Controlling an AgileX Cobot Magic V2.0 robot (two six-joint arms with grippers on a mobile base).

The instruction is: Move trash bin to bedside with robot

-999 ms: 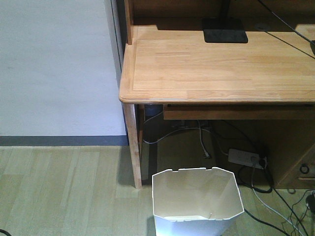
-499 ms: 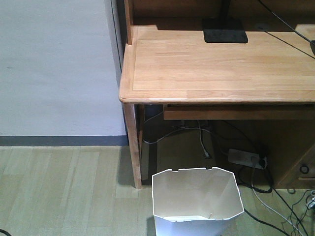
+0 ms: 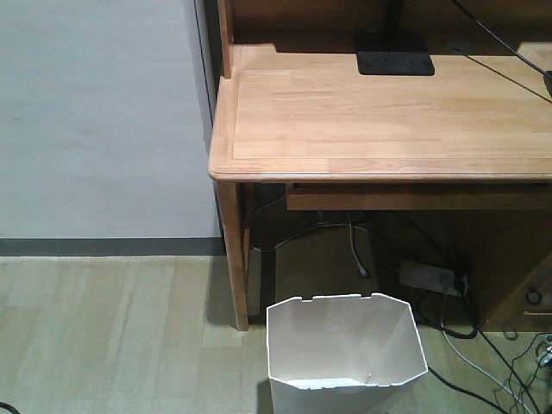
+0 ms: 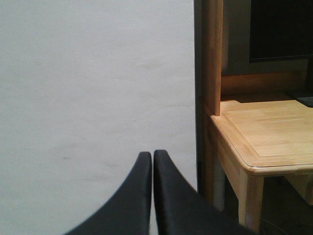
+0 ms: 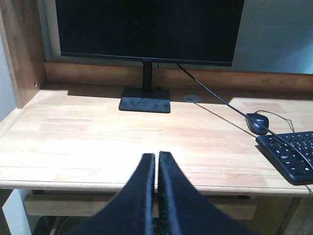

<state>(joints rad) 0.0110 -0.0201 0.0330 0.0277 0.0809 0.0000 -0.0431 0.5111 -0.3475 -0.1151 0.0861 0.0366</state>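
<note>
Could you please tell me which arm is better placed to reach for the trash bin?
Probably the right: the trash bin stands right of centre, before the desk that the right claw faces; the left claw faces the wall.

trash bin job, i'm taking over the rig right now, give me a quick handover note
Left gripper: fingers shut, empty, facing the white wall beside the wooden desk.
Right gripper: fingers shut, empty, facing the monitor over the desk.
Trash bin: upright on the floor in front of the desk, near its corner leg, neither arm on it.
Done: nothing visible.
Left: grasp the bin and move it to the bedside, which is in no view.
</note>
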